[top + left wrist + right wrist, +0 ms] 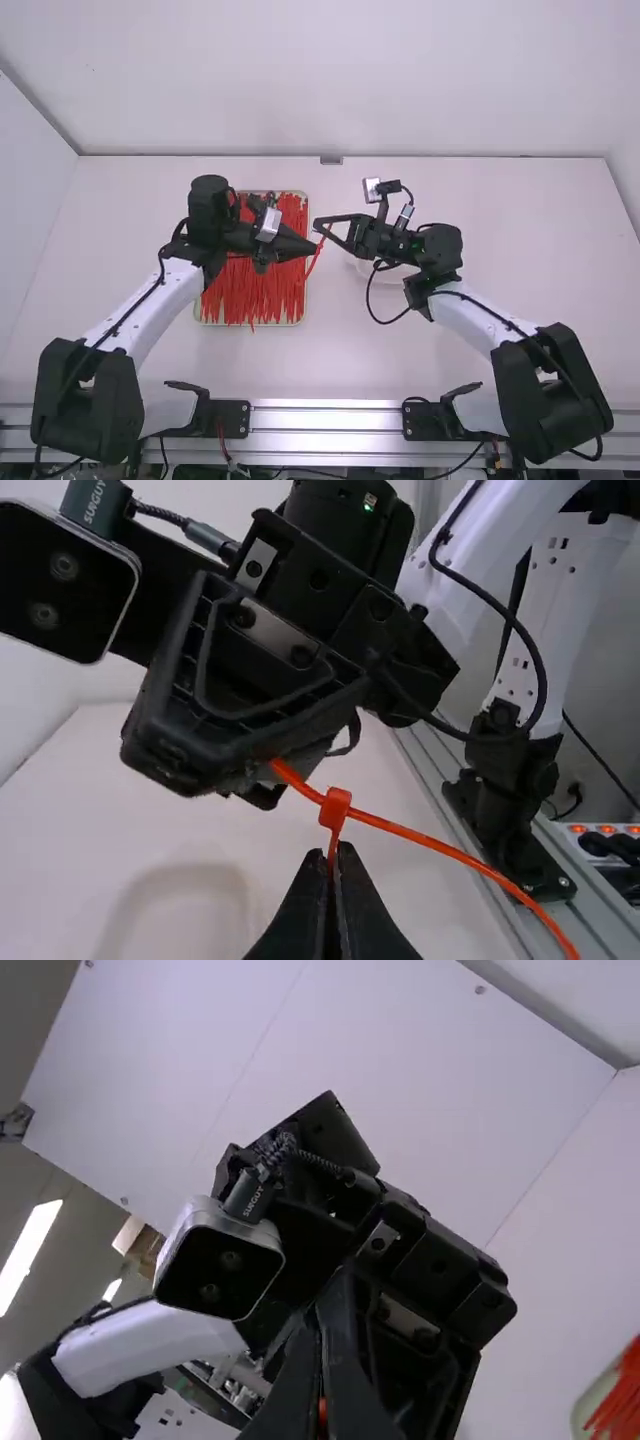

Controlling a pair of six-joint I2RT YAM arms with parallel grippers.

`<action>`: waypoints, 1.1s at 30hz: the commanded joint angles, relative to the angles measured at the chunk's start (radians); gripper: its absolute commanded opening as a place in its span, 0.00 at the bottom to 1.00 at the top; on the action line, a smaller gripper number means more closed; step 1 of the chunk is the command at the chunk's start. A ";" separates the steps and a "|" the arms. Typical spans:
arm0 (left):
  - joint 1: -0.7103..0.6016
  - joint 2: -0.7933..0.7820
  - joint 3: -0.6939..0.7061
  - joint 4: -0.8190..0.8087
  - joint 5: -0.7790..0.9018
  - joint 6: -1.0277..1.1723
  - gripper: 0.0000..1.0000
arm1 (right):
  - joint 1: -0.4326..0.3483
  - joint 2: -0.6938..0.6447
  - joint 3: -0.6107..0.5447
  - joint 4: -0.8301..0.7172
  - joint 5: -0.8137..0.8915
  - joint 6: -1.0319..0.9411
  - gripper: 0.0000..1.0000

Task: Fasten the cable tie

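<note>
1. Red cable tie is hanging in the air between the two grippers, above the right edge of the tray, which is sitting left of the table's middle.
2. Left gripper is pinching the tie just under its square head, with the fingers pressed together on the strap.
3. Right gripper is facing it nose to nose. Its fingers are also pressed together, clamping the short stretch of strap on the far side of the head.
4. Long free strap is running from the head down and away toward the table's near edge, loose and held by nothing.
5. Spare red ties are lying heaped in the tray, untouched by either gripper.
6. Progress, as a judgement: the strap seems to be passing through the head already, so threading looks done. I cannot make out a closed loop, so I cannot tell how tight it is.
7. Left to do, likely: pulling the strap further through the head while the other gripper is bracing it, until the loop is cinching down.
8. Risk: both grips are sitting very close to the head, so the fingers could be bumping each other on the pull.
</note>
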 commanded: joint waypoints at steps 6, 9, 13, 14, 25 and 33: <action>-0.009 -0.014 -0.066 -0.008 0.019 0.032 0.01 | -0.057 -0.013 0.017 0.059 0.050 0.014 0.00; -0.023 -0.014 -0.082 -0.011 0.019 0.053 0.01 | -0.070 -0.014 0.017 0.081 0.050 0.024 0.00; -0.024 -0.014 -0.106 -0.008 0.019 0.053 0.01 | -0.091 -0.013 0.017 0.086 0.051 0.036 0.00; -0.025 -0.014 -0.109 -0.008 0.018 0.053 0.01 | -0.092 -0.014 0.017 0.089 0.051 0.037 0.00; -0.029 -0.014 -0.189 0.016 0.016 0.086 0.01 | -0.151 -0.013 0.017 0.206 0.051 0.129 0.00; -0.029 -0.014 -0.266 0.083 0.016 0.086 0.01 | -0.195 -0.014 0.026 0.214 0.049 0.150 0.00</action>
